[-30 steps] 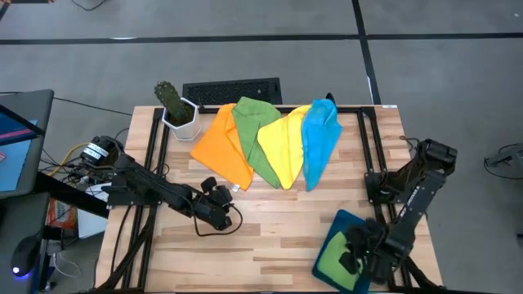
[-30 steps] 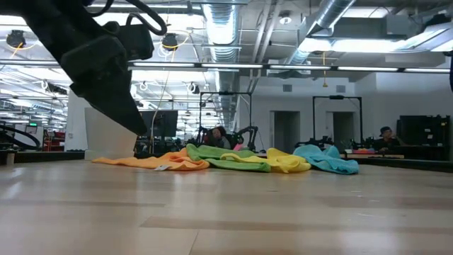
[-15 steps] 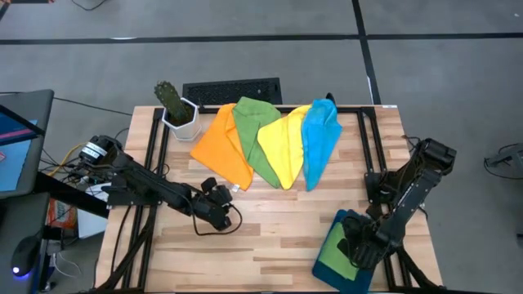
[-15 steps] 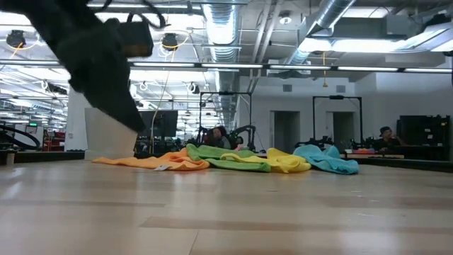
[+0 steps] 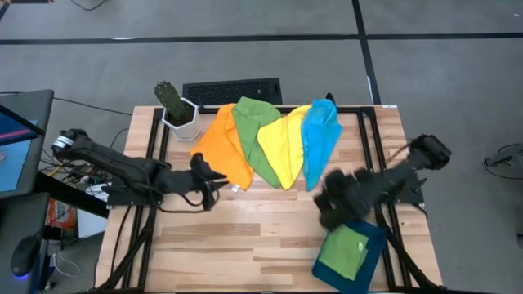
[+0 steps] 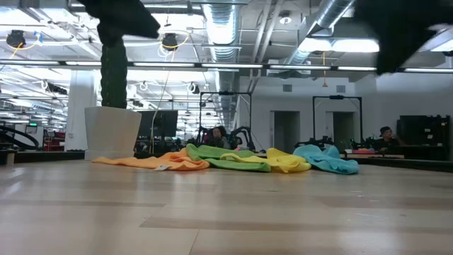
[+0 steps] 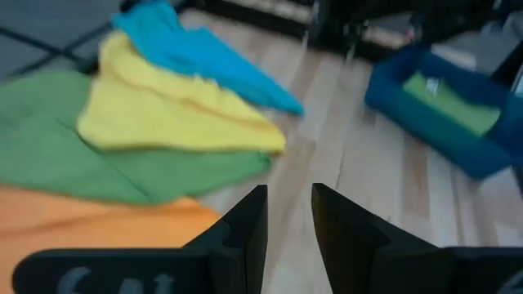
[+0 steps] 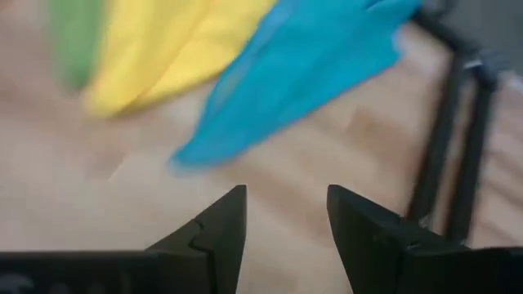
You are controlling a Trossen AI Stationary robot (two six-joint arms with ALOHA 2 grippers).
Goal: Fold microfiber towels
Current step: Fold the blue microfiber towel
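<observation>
Four microfiber towels lie overlapping at the table's far middle: orange (image 5: 219, 147), green (image 5: 252, 135), yellow (image 5: 283, 147) and bright blue (image 5: 320, 139). Another green towel (image 5: 345, 249), folded, lies in the dark teal tray (image 5: 374, 233) at the near right. My left gripper (image 5: 208, 175) hovers open beside the orange towel's near corner, and its wrist view shows nothing between the fingers (image 7: 288, 220). My right gripper (image 5: 331, 200) is open above the bare wood, between the tray and the blue towel's near tip (image 8: 192, 155).
A potted cactus (image 5: 176, 110) stands at the far left corner, and a black keyboard (image 5: 233, 88) lies behind the towels. Black frame rails (image 5: 364, 139) run along the table's right side. Bare wood (image 5: 245, 237) spreads across the near middle.
My right gripper has come up off the green towel in the tray and swung toward the table's middle, near the blue towel; the folded towel stays in the tray. My left gripper has risen and drawn back toward the far left, next to the orange towel.
</observation>
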